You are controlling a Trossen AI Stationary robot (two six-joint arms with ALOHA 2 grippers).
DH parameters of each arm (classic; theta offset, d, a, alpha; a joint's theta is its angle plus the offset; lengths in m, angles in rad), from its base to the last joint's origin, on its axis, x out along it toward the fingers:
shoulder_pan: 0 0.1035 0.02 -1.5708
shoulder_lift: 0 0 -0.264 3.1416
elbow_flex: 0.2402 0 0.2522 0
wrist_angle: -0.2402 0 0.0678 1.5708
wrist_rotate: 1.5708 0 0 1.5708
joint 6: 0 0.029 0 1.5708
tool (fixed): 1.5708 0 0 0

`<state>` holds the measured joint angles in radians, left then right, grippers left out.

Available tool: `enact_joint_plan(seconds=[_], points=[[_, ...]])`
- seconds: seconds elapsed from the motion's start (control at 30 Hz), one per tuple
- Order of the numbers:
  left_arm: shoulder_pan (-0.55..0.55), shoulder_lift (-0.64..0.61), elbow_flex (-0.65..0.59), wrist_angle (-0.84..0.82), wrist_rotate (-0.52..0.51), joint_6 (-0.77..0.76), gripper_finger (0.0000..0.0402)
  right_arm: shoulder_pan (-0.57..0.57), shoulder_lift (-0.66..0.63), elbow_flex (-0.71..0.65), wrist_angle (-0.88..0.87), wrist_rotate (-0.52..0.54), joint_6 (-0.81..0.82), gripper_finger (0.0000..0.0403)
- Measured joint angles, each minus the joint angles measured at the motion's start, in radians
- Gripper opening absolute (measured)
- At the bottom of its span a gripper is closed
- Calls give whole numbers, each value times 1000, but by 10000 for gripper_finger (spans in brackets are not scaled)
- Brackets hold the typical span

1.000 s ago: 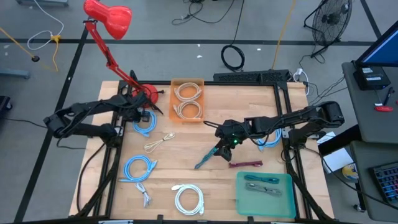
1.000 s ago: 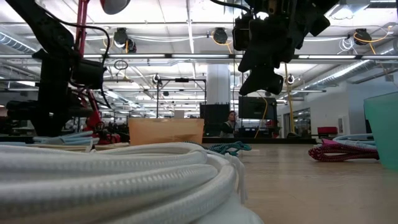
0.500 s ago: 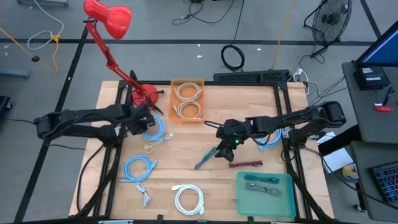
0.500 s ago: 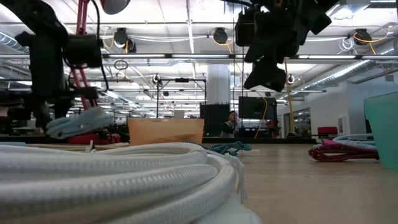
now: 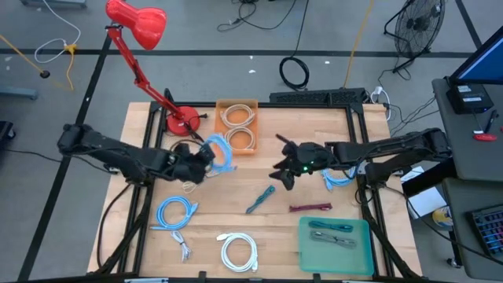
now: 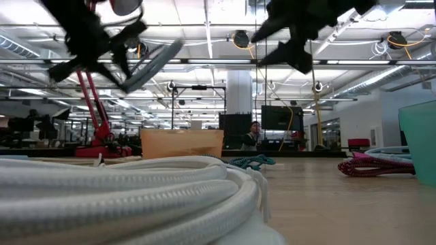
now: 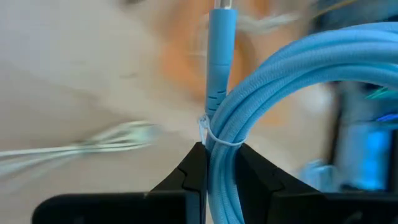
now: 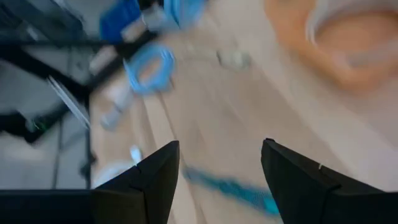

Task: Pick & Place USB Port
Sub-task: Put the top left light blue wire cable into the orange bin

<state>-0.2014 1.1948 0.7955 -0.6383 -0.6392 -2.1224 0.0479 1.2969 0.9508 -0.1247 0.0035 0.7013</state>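
High view: the left tool (image 5: 206, 156) sits left of centre on the pale wooden worktop (image 5: 259, 228), clamped on a coiled light-blue USB cable (image 5: 222, 152) that it holds raised just beside the lower left corner of the orange rectangular tray (image 5: 237, 126), which contains two cream cable coils. In the left wrist view the two dark fingers (image 7: 193, 171) pinch the light-blue USB cable (image 7: 249, 124) tight at its tie, the plug end standing straight up between them. In the low view the same blue coil (image 6: 146, 64) hangs tilted in the upper left of the frame, clear of the worktop. The right tool (image 5: 284, 163) hovers right of centre in the high view, with its fingers spread wide and nothing between them; the right wrist view shows the gap between its fingers (image 8: 152, 180) empty above the wood. Below and to its left lies a teal braided cable (image 5: 260, 198), and to the right of that a dark red cable (image 5: 310, 207). A green rectangular plastic tray (image 5: 334, 245) sits at the lower right, a white coiled cable (image 5: 239, 251) at the bottom centre, and a red desk lamp (image 5: 137, 22) at the upper left.
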Motion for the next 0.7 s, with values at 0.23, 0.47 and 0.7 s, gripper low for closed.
enact_joint_plan(seconds=[0.23, 0.47, 0.7], points=[[-15, 265, 315, 20, -350, -32, 53, 10, -48, 1, 279, 55, -49, 219], [44, 359, 492, 183, -518, 45, 53, 40, -105, 0, 406, 146, -156, 219], [101, 358, 499, 610, -437, 429, 53, 92, -163, 1, 486, 397, -416, 219]])
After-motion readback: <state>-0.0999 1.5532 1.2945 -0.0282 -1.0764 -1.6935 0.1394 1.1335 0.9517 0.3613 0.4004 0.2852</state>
